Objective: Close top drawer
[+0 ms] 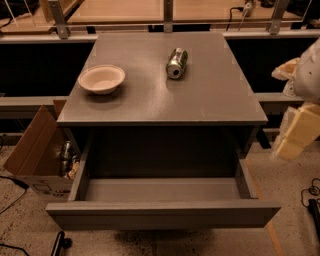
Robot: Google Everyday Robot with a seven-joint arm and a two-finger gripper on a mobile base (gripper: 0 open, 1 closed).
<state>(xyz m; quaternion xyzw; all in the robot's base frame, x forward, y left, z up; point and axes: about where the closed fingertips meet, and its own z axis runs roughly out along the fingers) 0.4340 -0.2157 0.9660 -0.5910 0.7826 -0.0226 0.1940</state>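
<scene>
A speckled floor (20,225) lies under a grey cabinet (210,100), with a wooden surface (120,10) and metal railing behind it.

In the single camera view, the top drawer (162,214) stands pulled far out toward the camera. Its flat front panel is lowest in the frame and its inside is bare. On the cabinet top sit a pale bowl (101,78) at the left and a green can (176,63) lying on its side near the middle. An open cardboard box (27,150) with cans inside stands on the floor just beside the cabinet's left side.

The gripper (295,135) hangs at the frame's right edge, beside the cabinet's right side. It is above and behind the drawer's right front corner, clear of the drawer and touching nothing. Whether it is spread or closed cannot be told.
</scene>
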